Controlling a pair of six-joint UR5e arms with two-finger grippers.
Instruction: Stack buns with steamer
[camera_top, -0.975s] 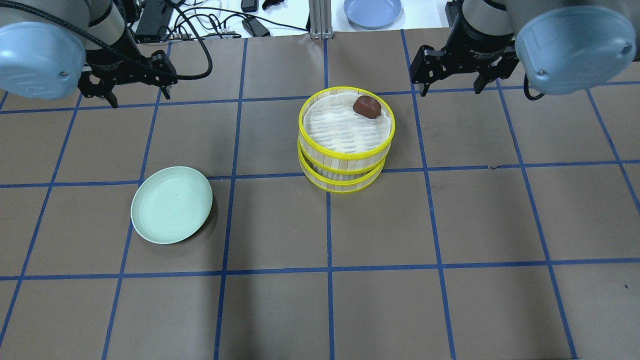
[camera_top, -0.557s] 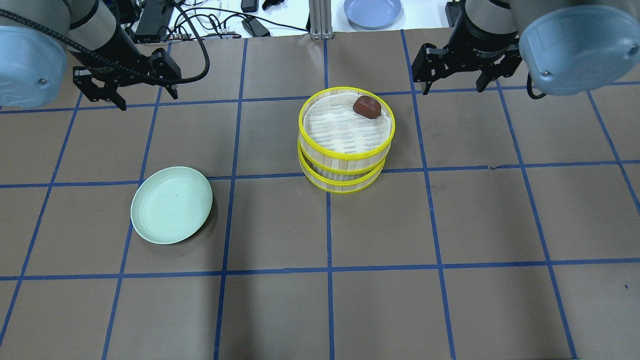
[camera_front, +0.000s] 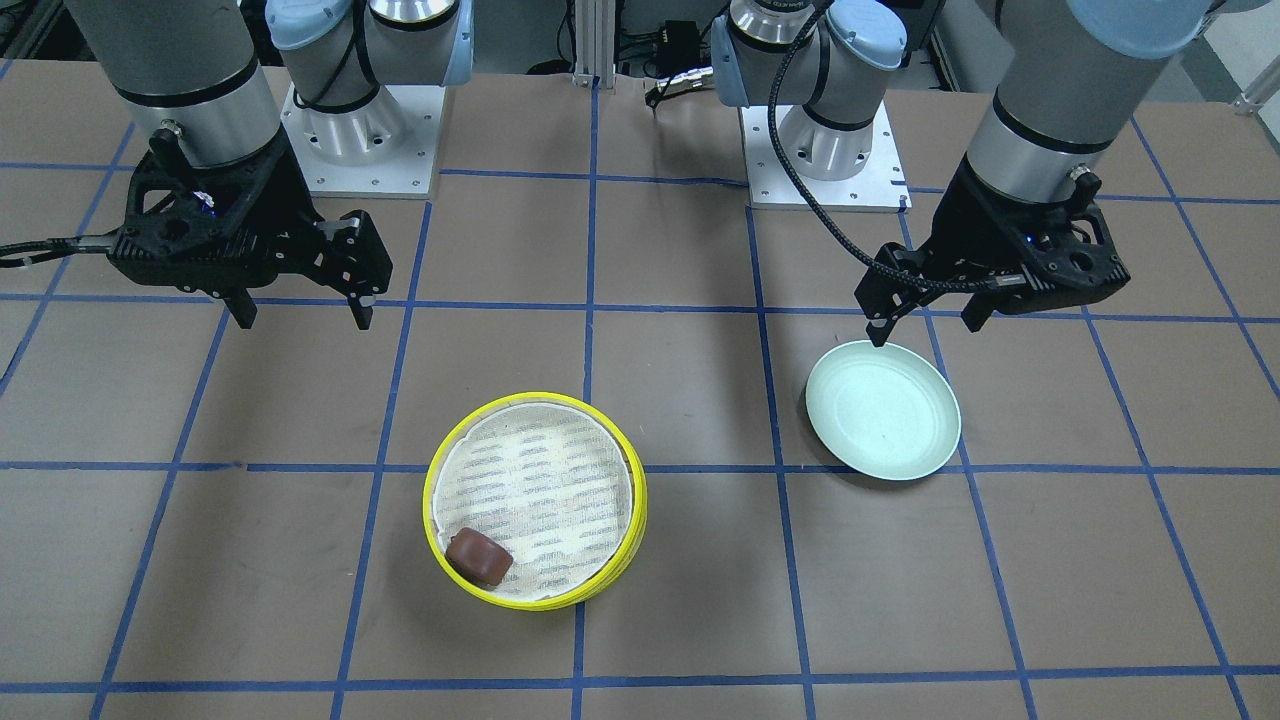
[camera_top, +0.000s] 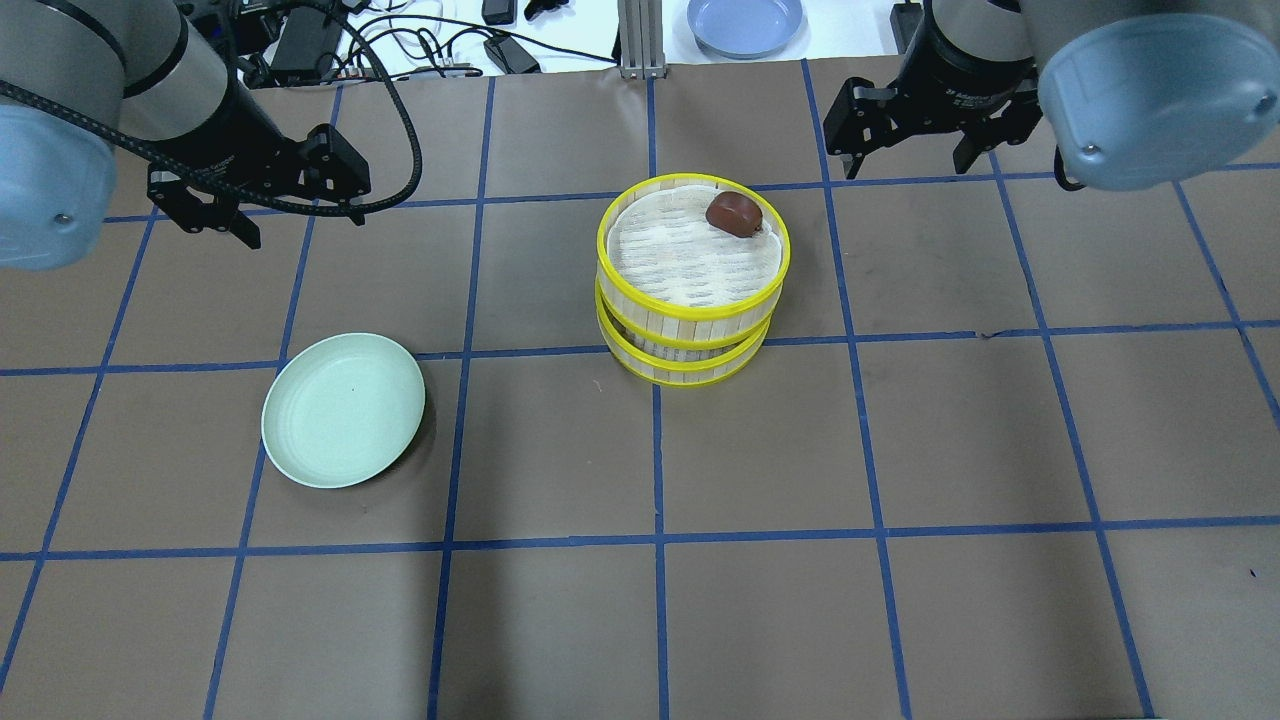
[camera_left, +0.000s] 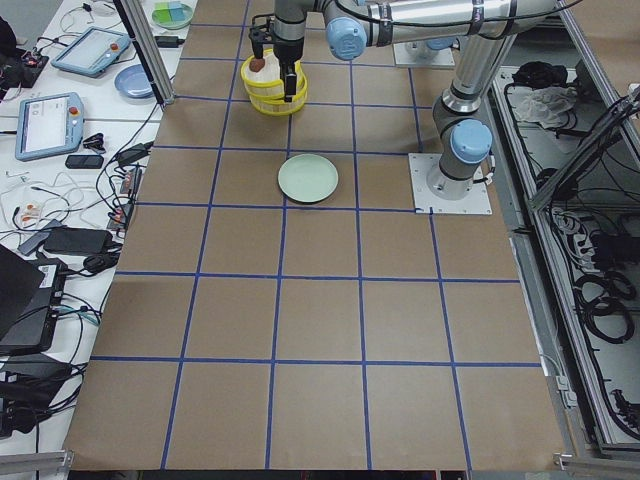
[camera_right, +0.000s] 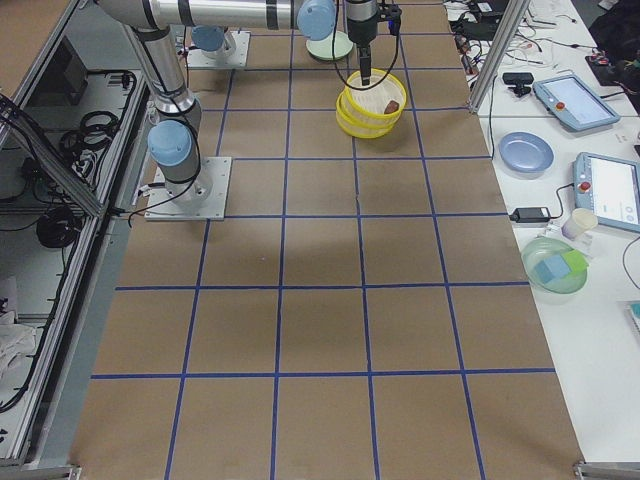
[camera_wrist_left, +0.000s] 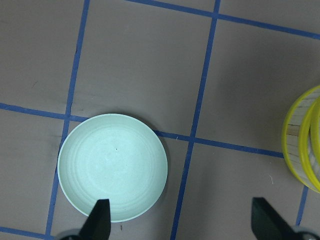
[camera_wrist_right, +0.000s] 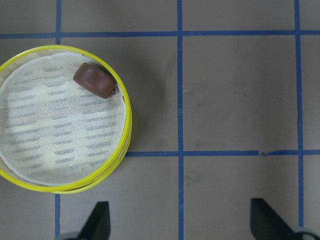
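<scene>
Our left claw (camera_front: 925, 330) is spread, empty. Overhead we see two yellow-rimmed slatted steamer tiers (camera_top: 690, 320) stacked on the brown worktop (camera_top: 950, 450); the front view nearly merges them. The dark reddish-brown bun (camera_top: 734, 214) lies in the top tier at its far right edge, long axis left-right. Our right claw (camera_top: 908, 168) is spread, empty.

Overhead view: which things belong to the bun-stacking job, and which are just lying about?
Job: top steamer tier, bottom steamer tier under it, reddish-brown bun in the top tier. No cream bun shows.
Lying about: pale green dish, blue plate beyond the table.
</scene>
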